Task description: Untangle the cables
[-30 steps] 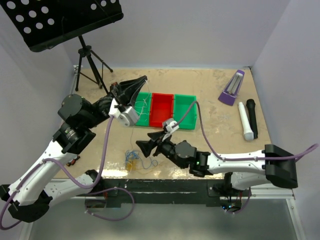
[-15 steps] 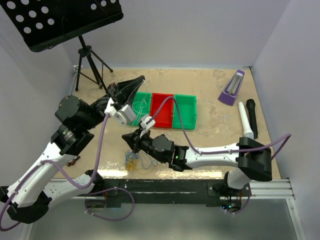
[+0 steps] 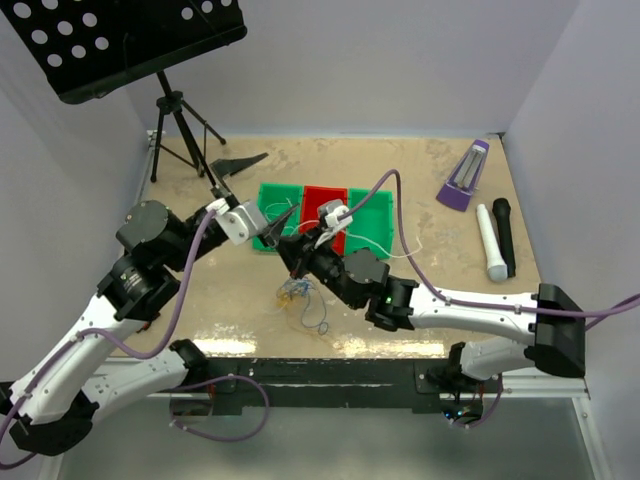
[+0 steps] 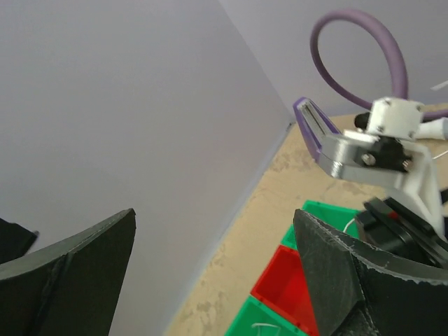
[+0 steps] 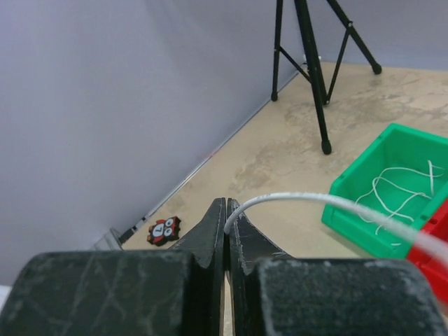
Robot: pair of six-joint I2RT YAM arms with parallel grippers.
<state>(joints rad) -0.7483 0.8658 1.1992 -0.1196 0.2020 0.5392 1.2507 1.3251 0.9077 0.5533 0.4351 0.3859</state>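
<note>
- The right claw (image 5: 227, 210) has snapped shut; a second ago its jaws stood apart, low beside the tangle. Now they are pinched flat on a white cord (image 5: 294, 198), which arcs out from between the tips and trails off to the claw's right.
- Just below and behind that claw lies the heap of cords (image 3: 295, 292), blue and yellow-orange loops on the table. It has shifted toward the trays since a second ago, so the pull has probably dragged it along and not yet drawn the white cord free.
- Ahead of the right claw and a little to its right is a green tray (image 5: 350, 189), with a white strand (image 5: 399, 185) lying loose inside. Whether that strand is part of the pinched cord, I cannot tell.
- Close by the right claw, and higher up, the left claw (image 3: 258, 188) has let go. It was closed over the tray a moment ago; its jaws now stand wide apart with nothing between them.
- In my judgement the left claw has passed the white cord to the right claw.
</note>
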